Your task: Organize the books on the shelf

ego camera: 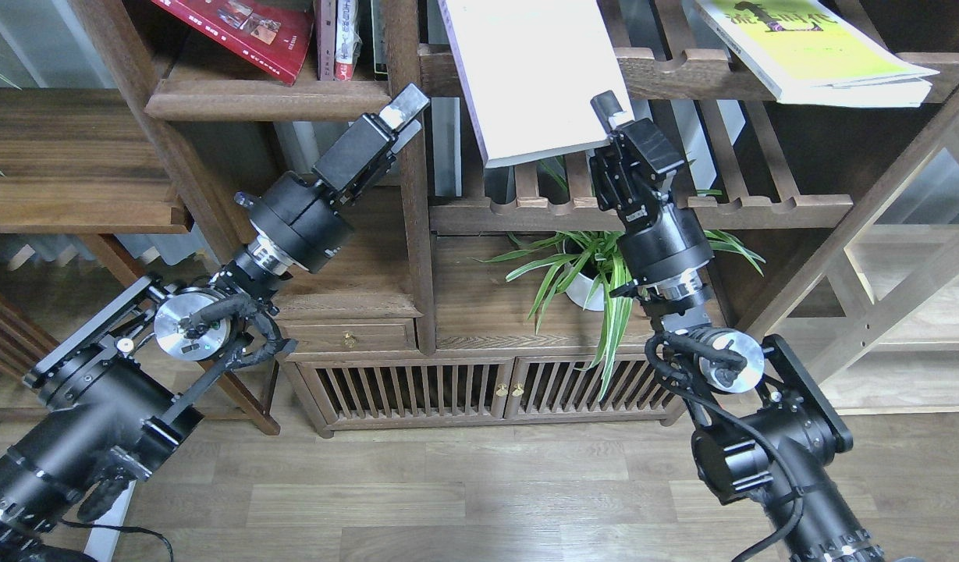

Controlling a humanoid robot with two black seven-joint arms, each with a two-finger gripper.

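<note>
One book [233,31] lies on the shelf [268,97] at upper left, with upright spines [340,39] just to its right. A second book [538,74] is held by the right gripper at the slatted rack [643,207] in the middle, and a third [818,51] lies on the upper rack [682,74] at right. A potted plant [596,273] stands below the middle rack, above the cabinet doors [495,390].

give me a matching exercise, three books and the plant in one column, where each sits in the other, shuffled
Things:
1. red book
2. white book
3. yellow-green book
4. plant

Places:
A. under the slatted racks, on the cabinet top
B. top right, on the slatted rack
C. top left, on the plank shelf
D. middle, by the right gripper

Pairs: 1-C, 2-D, 3-B, 4-A
</note>
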